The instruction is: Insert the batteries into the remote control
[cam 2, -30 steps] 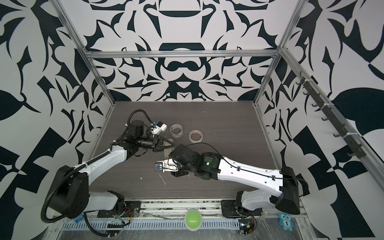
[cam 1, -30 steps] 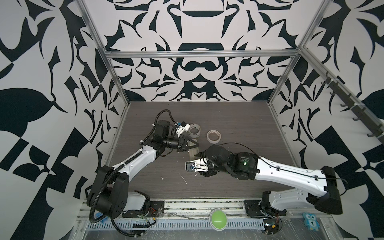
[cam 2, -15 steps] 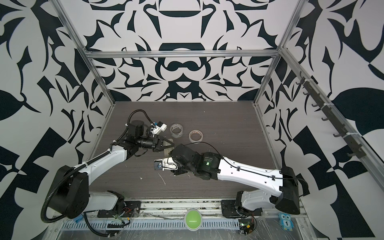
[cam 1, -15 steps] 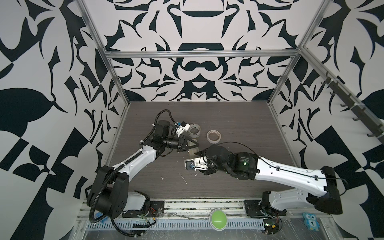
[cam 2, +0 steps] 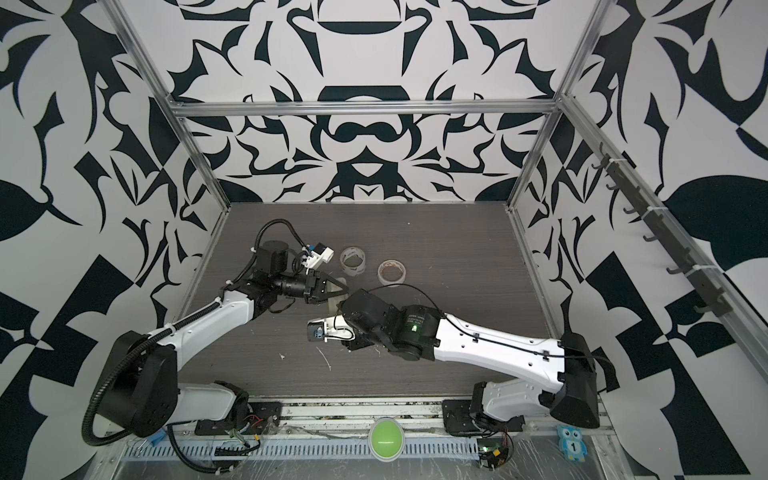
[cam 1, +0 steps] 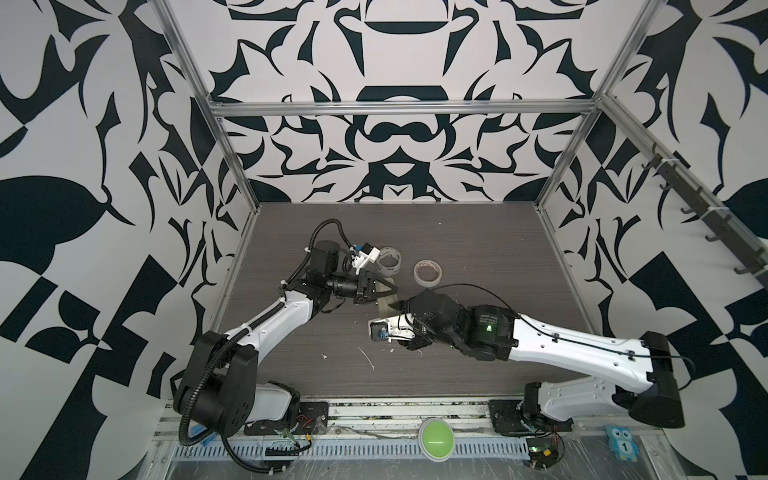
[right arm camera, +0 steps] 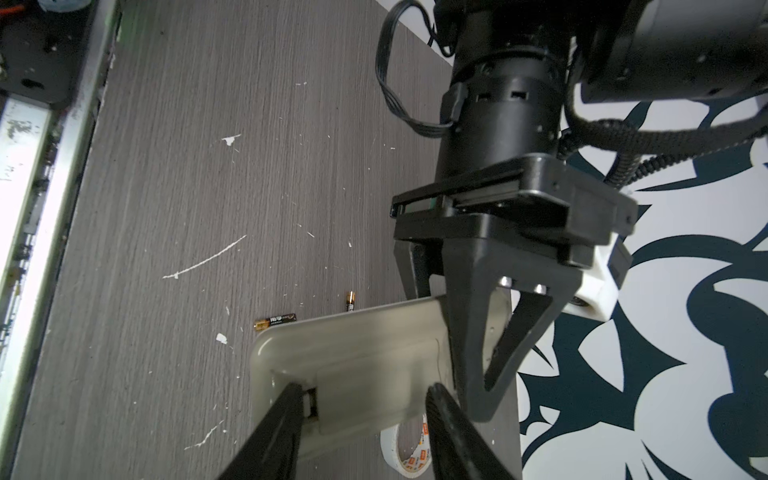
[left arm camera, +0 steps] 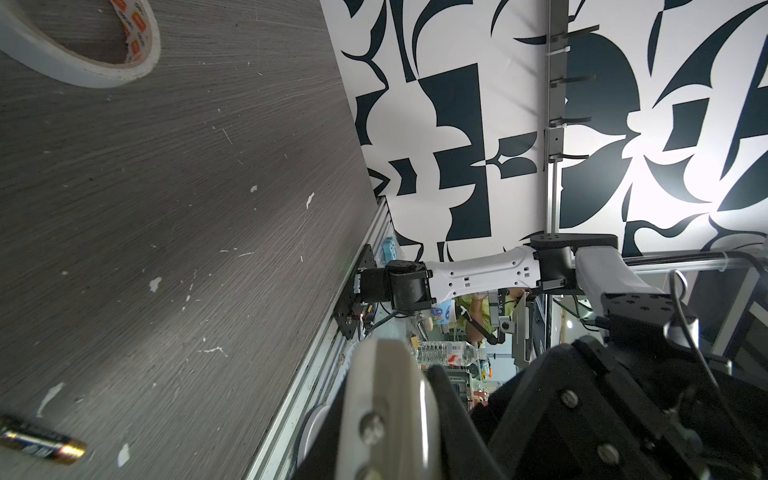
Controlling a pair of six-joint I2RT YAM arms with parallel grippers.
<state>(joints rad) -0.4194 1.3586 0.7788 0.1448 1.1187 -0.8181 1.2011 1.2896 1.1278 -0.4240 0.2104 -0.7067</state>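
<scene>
1. The left claw (cam 1: 388,289) is clamped on one end of the remote control (right arm camera: 353,345) and holds it above the counter (cam 1: 457,249).
2. The right claw (right arm camera: 365,399) has its jaws apart, over the battery cover (right arm camera: 365,365). Opening it seems the step in hand, so next it must slide off.
3. The batteries (right arm camera: 276,321) lie on the counter, not loaded.
</scene>
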